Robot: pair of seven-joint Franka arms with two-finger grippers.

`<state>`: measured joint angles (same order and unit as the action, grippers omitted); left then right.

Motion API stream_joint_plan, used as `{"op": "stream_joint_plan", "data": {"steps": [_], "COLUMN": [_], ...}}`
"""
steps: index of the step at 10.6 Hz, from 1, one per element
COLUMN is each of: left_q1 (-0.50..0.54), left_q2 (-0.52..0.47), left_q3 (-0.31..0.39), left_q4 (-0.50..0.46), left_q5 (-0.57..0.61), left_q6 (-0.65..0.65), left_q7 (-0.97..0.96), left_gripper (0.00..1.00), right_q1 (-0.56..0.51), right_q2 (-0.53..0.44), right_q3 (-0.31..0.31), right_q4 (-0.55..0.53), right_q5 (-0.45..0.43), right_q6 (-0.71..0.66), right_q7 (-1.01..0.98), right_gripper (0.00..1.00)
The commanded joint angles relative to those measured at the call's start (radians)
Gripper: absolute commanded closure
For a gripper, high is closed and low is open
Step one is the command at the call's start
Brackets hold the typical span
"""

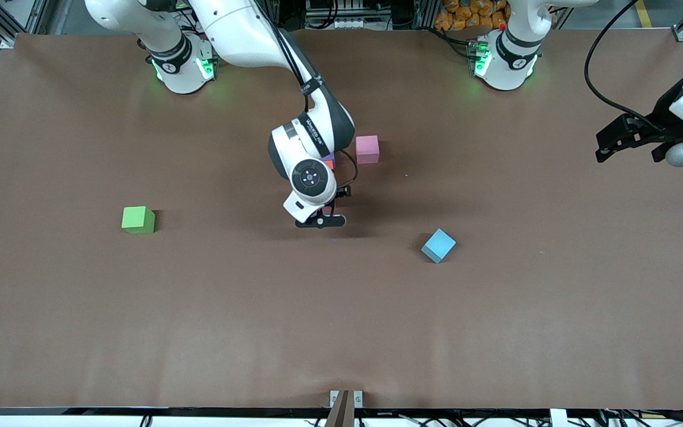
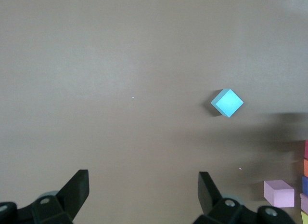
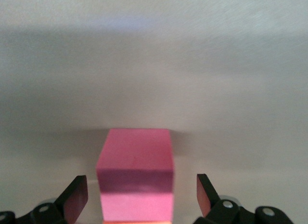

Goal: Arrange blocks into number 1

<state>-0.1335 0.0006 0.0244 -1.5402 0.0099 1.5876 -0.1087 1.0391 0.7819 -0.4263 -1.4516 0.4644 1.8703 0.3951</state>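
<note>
A pinkish-red block point(image 3: 134, 180) sits on the table between the fingers of my right gripper point(image 3: 142, 200). The gripper is open, with a gap on each side of the block. An orange edge point(image 3: 137, 222) touches the block's side. In the front view my right gripper point(image 1: 319, 218) hangs over mid-table and hides this block; only slivers of purple point(image 1: 329, 159) and orange point(image 1: 331, 166) show under the wrist. The left wrist view shows a column of blocks point(image 2: 305, 185) at its edge. A pink block point(image 1: 367, 149) lies beside that column. My left gripper point(image 1: 603, 148) waits open, in the air at its end of the table.
A green block point(image 1: 138, 219) lies toward the right arm's end of the table. A light blue block point(image 1: 438, 245), turned cornerwise, lies nearer the front camera than the pink one. The brown table point(image 1: 341, 332) is bare along its near edge.
</note>
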Motion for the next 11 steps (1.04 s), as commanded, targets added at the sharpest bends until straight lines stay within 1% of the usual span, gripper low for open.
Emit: {"op": "stream_joint_plan", "data": {"steps": [1,2,3,4,5,7,8,9,10,11], "left_q1": [0.005,0.005,0.005,0.005,0.003,0.003,0.002,0.002,0.002,0.002], "left_q2": [-0.008,-0.008,-0.01,-0.01,-0.011,-0.011,-0.011,-0.011,-0.011,-0.011], "left_q3": [-0.001,-0.003,-0.003,-0.004,-0.006,-0.006,-0.008,-0.008,-0.009,-0.009], "left_q4": [0.006,0.005,0.005,0.005,0.005,0.005,0.005,0.005,0.005,0.005], "left_q5": [-0.025,-0.025,-0.025,-0.025,-0.024,-0.025,-0.025,-0.024,-0.024,-0.025], "left_q6": [-0.015,-0.015,-0.014,-0.012,-0.011,-0.011,-0.011,-0.011,-0.011,-0.011], "left_q7": [0.012,0.012,0.014,0.014,0.014,0.014,0.014,0.014,0.014,0.012], "left_gripper": [0.0,0.0,0.0,0.0,0.0,0.0,0.0,0.0,0.0,0.0], "right_q1": [-0.049,-0.068,-0.094,-0.128,-0.167,-0.253,-0.31,-0.382,-0.477,-0.578], "right_q2": [-0.047,-0.078,-0.119,-0.175,-0.232,-0.375,-0.427,-0.475,-0.525,-0.579], "right_q3": [0.006,0.005,0.006,0.009,0.009,0.009,0.012,0.041,0.098,0.157], "right_q4": [0.063,0.066,0.066,0.053,0.03,-0.036,-0.044,-0.044,-0.044,-0.044], "right_q5": [-0.11,-0.15,-0.211,-0.252,-0.257,-0.257,-0.257,-0.259,-0.265,-0.283], "right_q6": [-0.193,-0.238,-0.253,-0.255,-0.257,-0.258,-0.266,-0.275,-0.276,-0.278], "right_q7": [-0.108,-0.198,-0.278,-0.333,-0.372,-0.368,-0.361,-0.357,-0.355,-0.299], "right_gripper": [0.0,0.0,0.0,0.0,0.0,0.0,0.0,0.0,0.0,0.04]}}
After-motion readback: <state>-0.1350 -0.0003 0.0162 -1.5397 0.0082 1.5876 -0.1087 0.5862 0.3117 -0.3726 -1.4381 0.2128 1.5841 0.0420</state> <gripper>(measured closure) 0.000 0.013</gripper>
